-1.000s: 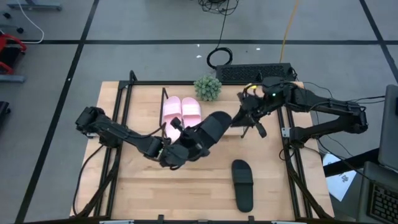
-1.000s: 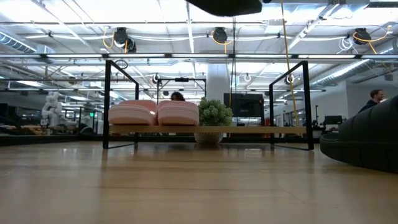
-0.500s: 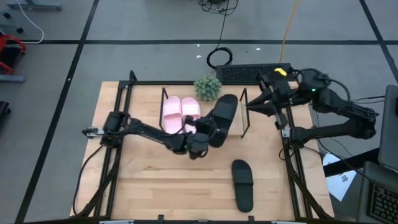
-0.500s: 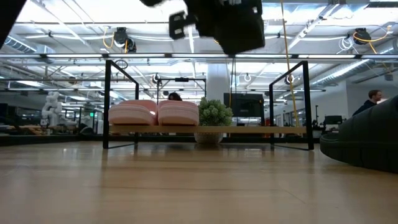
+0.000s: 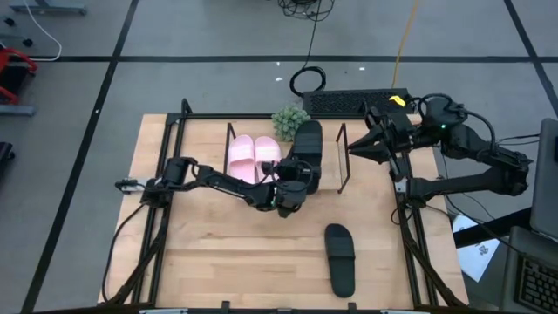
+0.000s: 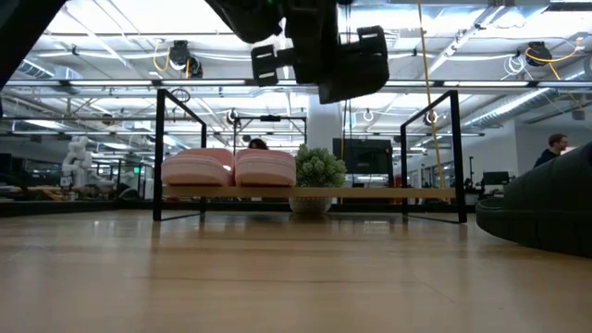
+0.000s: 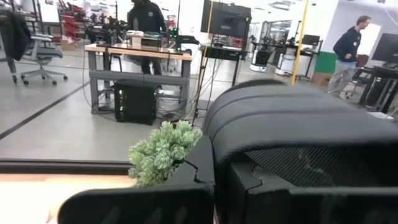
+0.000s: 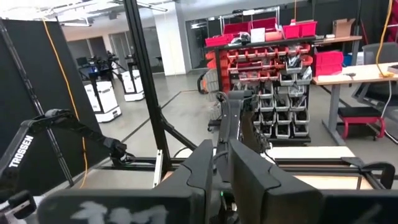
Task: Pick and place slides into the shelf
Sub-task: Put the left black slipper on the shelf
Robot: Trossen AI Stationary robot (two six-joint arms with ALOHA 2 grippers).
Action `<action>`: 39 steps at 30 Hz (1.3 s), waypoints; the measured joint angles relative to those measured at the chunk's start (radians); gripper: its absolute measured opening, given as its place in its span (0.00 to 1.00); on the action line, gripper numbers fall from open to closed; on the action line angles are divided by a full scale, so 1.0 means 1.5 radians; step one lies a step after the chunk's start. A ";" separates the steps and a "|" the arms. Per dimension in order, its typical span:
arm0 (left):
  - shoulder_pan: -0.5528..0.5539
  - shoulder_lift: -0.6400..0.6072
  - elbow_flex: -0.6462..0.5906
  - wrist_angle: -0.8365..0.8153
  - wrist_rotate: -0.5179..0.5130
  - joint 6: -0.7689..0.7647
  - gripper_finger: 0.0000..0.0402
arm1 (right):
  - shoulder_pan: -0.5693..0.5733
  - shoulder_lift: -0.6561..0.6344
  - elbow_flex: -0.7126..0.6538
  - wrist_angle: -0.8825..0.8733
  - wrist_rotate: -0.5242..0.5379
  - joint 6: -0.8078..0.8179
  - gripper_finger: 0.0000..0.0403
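I see shelf (image 5: 342,161) right end free; pink slides (image 5: 254,157) fill left end, plant (image 5: 290,121) crowds back edge.

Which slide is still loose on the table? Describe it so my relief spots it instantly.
Start at the shelf at the table's far edge, then come toward the near edge, right of centre. The black slide lies there flat and alone; its mate hangs in the left gripper, and the pink slides sit shelved.
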 joint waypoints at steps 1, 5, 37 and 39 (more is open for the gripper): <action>0.003 0.004 0.000 -0.001 -0.003 0.001 0.00 | 0.000 0.002 0.000 0.000 0.000 0.000 0.11; 0.022 0.029 0.000 -0.005 0.008 -0.008 0.00 | 0.000 0.013 0.000 0.000 0.002 0.001 0.11; -0.008 0.038 -0.001 -0.306 0.094 -0.305 0.00 | 0.000 0.049 0.000 0.001 0.033 -0.025 0.11; -0.011 0.038 -0.001 -0.328 0.091 -0.309 0.00 | 0.000 0.049 0.000 0.000 0.033 -0.017 0.11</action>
